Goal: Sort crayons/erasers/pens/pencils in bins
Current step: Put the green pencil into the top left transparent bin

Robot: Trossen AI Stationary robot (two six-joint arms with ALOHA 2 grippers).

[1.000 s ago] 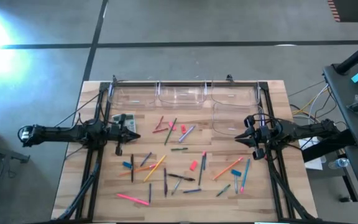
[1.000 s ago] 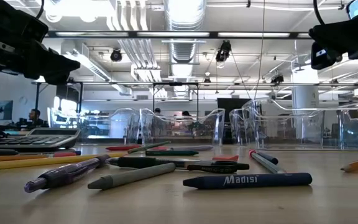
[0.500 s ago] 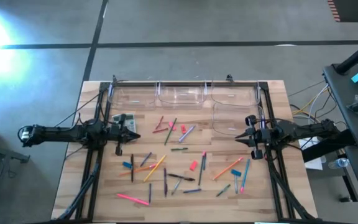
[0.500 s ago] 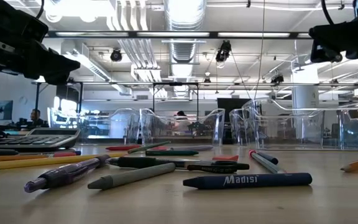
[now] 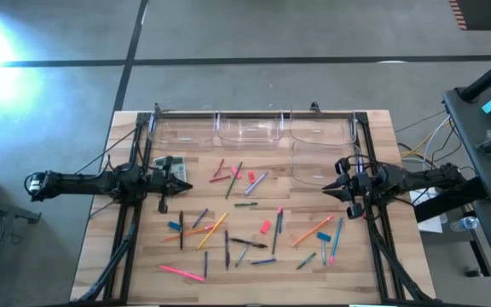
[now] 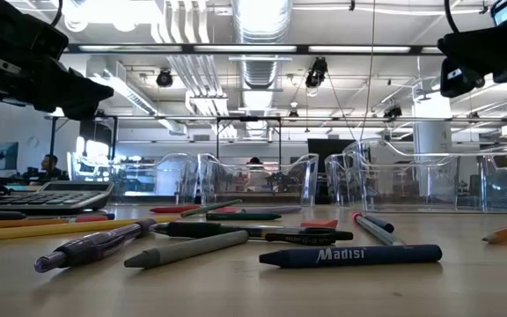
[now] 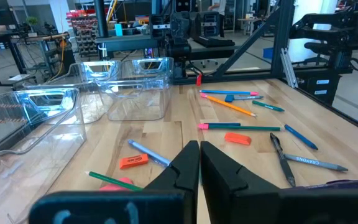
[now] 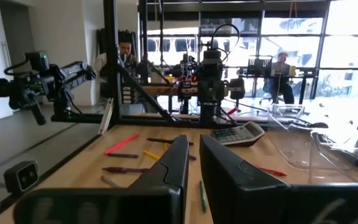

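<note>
Four clear bins sit empty: three in a row along the table's far edge, one nearer, toward the right edge. Pencils, pens and erasers lie flat, scattered over the middle and near half

A grey calculator lies at nine o'clock on the wooden table; seated people show in the room beyond.

Table was pale wood strip, matt, visible grain. Bins were clear glossy plastic, catching glare. Calculator looked like grey matt plastic. Arm frames were dark metal, matt finish. Dark crayon had a paper wrapper.
</note>
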